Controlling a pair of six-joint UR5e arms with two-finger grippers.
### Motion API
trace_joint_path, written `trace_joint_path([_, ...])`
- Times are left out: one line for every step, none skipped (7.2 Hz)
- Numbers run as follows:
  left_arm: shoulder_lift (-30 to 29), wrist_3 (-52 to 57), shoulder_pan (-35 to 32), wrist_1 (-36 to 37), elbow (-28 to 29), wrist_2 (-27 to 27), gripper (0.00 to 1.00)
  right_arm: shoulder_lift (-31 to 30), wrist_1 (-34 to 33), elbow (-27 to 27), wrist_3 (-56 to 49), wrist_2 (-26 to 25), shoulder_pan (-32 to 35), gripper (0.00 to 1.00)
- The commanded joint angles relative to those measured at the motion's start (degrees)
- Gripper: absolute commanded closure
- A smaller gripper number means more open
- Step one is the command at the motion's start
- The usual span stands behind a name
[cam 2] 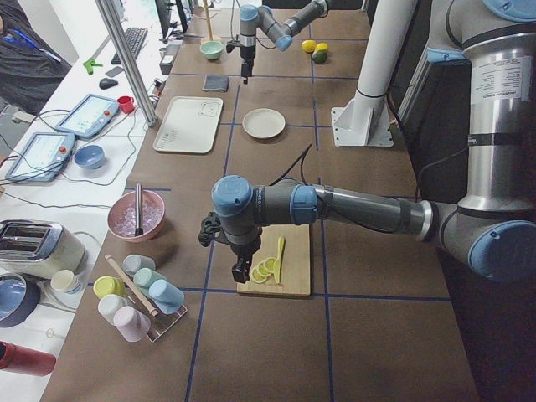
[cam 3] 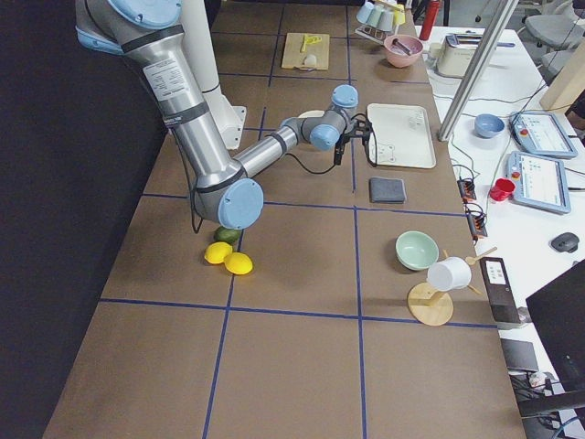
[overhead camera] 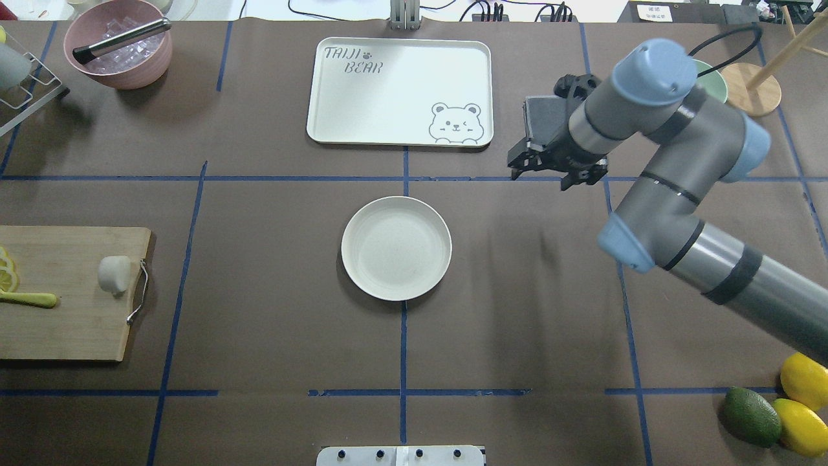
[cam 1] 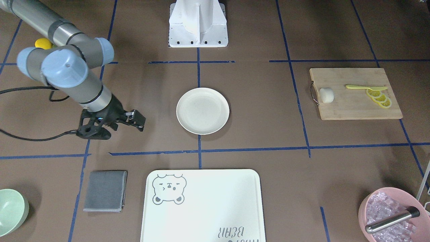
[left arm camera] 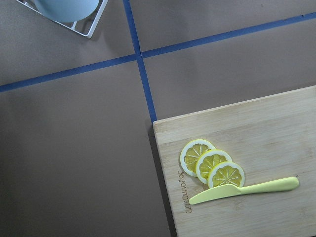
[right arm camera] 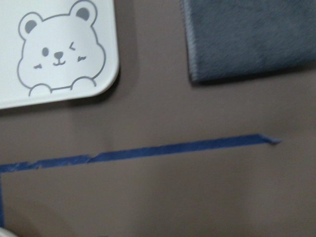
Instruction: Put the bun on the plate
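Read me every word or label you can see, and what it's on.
"TAIJI BEAR": printed on the white tray, cornerwise from its bear drawing.
Engraved mark on the cutting board: too blurred to read.
Sticker on the left arm: too small to read.

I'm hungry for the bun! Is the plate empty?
Empty: the plate is bare, and the bun sits on the wooden board.

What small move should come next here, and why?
Probably shift the left gripper along the cutting board toward the end with the metal handle, over the bun. The bun lies untouched on the board, the plate is bare, and the left wrist view shows only lemon slices and the knife, so the gripper seems not yet above the bun.
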Motion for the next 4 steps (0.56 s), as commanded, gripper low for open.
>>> trace_joint_path([-0.56,-0.16,0.17,-0.16,-0.12,0.00,0.00,-6.56,-3.67,-0.30,-23.24,7.24,13.95,0.00])
trace_joint_path([-0.91,-0.42,0.26,-1.64,-0.12,0.00,0.00,-11.47,-3.76,-0.82,-34.84,8.22,20.28,0.00])
trace_joint_path([-1.00,-0.33,0.43,-3.40,0.40,0.09,0.00,-15.00,-4.63,-1.61,-47.05,8.49,25.30,0.00])
trace_joint_path([-0.91,-0.51,0.61,-9.25,0.40,0.09,0.00,-18.17,-7.94,-0.84,-53.00,9.62,30.92,0.00])
